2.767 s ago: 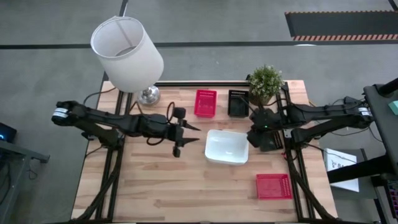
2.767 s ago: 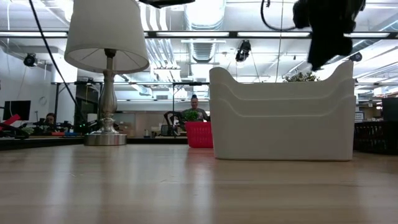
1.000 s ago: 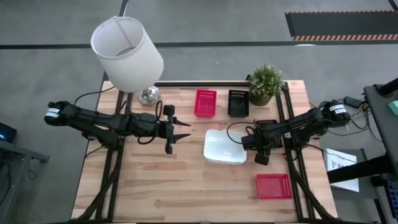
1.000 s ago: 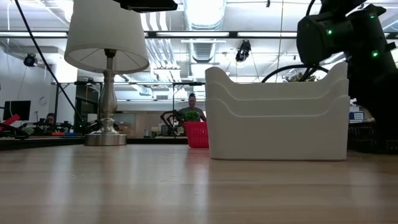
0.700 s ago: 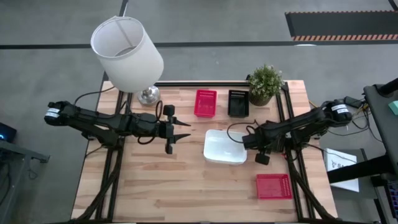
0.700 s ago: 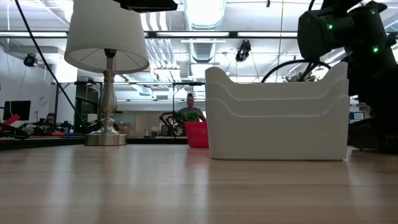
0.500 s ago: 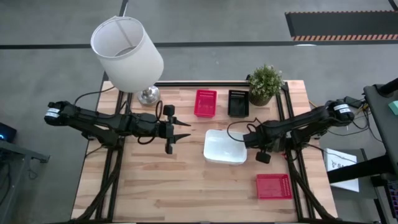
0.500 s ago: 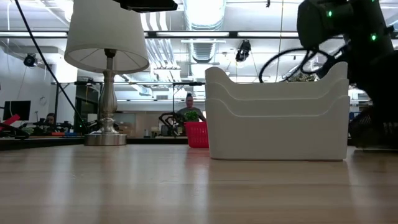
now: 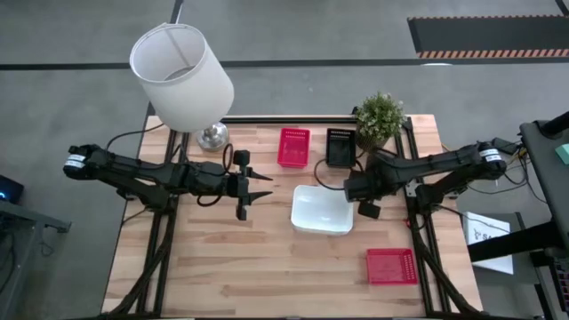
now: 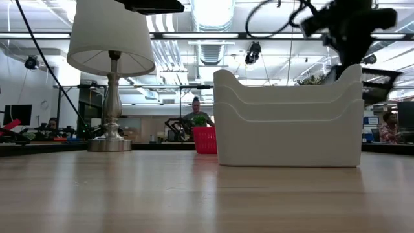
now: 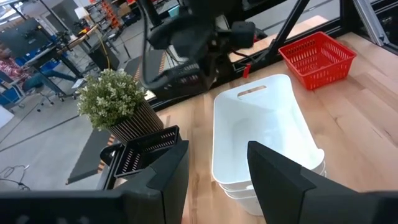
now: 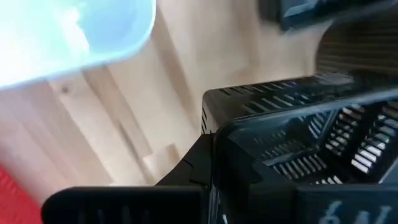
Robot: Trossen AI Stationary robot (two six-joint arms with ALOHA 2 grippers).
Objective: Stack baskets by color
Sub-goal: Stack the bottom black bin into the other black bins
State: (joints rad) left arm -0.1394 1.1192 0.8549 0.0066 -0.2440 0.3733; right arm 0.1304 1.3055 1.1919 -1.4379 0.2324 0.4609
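Right now the right pincer [image 9: 357, 188] is pressed together on the rim of a black basket [image 12: 298, 130], held clear of the surface [image 9: 222, 258] just beside the edge of the stacked white baskets [image 9: 323, 210]. That grip looks thin: the fingers seem to bite only 1 wall, so the basket hangs tilted and could swing or slip free during the carry. Close under it, the tall white stack is the first hazard, since a low pass could clip its rim and shove it. A little farther from this pincer sits the other black basket [image 9: 340, 148], the likely target, with a red basket [image 9: 294, 147] a clear gap away from its side and the potted plant [image 9: 380, 116] crowding the opposite side; a crooked drop could land across 2 rims or knock the leaves. Another red basket [image 9: 391, 266] lies well apart, toward the near edge. Farthest off, the left pincer [image 9: 252, 188] hangs spread and empty beyond the white stack, near the lamp [image 9: 182, 76].
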